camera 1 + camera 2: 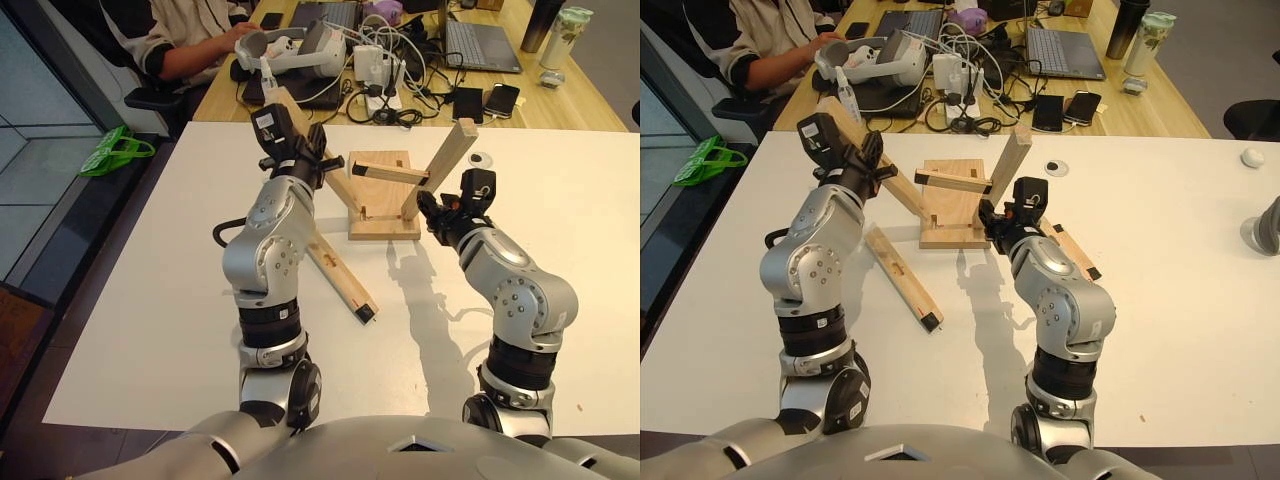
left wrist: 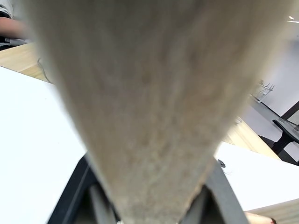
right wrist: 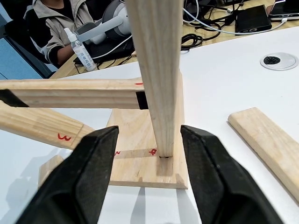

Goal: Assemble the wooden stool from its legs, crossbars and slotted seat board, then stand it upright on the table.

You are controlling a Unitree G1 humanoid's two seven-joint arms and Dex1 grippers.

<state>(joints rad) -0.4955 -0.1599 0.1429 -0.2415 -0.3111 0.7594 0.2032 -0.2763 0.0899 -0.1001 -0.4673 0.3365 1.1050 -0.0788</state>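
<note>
The slotted seat board (image 1: 385, 226) lies flat at the table's middle. One leg (image 1: 442, 165) stands in it, leaning right, and a crossbar (image 1: 390, 173) runs from that leg to the left. My right gripper (image 3: 149, 133) is open, its fingertips short of this leg and well above its foot. A second leg (image 1: 340, 190) slants from the board up to the left, with my left gripper (image 1: 303, 158) shut on its upper part; the same leg (image 2: 149, 93) is close up in the left wrist view. A third leg (image 1: 342, 276) lies on the table.
Another wooden piece (image 1: 1072, 250) lies right of my right gripper. A cable hole (image 1: 478, 158) sits to the right of the board. The wooden desk (image 1: 560, 95) beyond holds laptops, cables and a headset. Bare white tabletop extends to the right and front.
</note>
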